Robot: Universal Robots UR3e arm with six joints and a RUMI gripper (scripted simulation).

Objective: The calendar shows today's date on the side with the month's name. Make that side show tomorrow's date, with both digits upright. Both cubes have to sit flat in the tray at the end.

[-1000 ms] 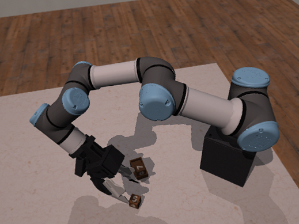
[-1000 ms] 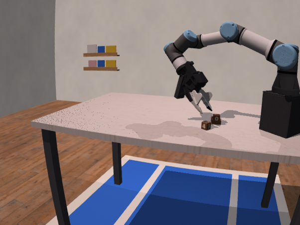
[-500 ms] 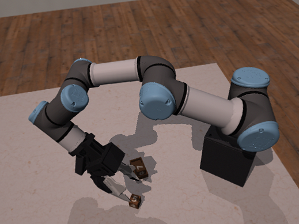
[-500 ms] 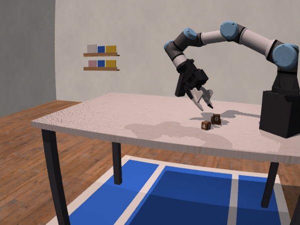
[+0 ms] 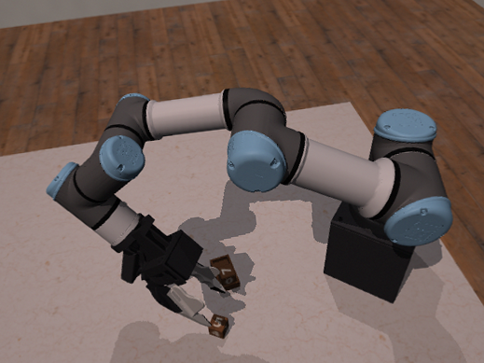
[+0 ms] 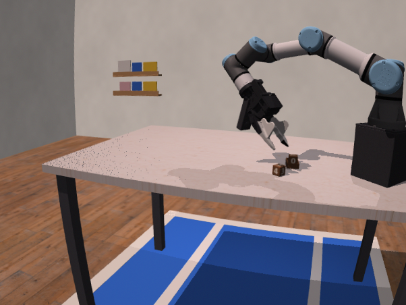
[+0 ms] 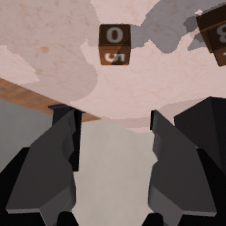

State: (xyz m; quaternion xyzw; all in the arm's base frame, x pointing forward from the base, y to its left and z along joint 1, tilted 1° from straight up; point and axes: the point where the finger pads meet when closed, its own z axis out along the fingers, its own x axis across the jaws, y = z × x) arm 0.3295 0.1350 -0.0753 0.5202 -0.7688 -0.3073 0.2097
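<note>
The loose brown cube (image 5: 218, 326) (image 6: 278, 170) (image 7: 115, 44) sits on the table, outside the tray. The top view shows a 5 on its top, the exterior view a 4 on a side, and the wrist view a 0 and a 5. The brown tray (image 5: 220, 260) holds the other cube (image 5: 226, 274) (image 6: 293, 161), with a 7 and a 0 visible in the top view and the 0 in the exterior view. My gripper (image 5: 217, 309) (image 6: 280, 147) (image 7: 114, 111) is open and empty, tilted, above the table near both cubes. The month side is not readable.
The black base block (image 5: 368, 259) (image 6: 375, 155) of the arm stands on the table (image 5: 307, 337) (image 6: 135, 165), to the right of the tray. Wall shelves (image 6: 136, 73) hang far behind the table.
</note>
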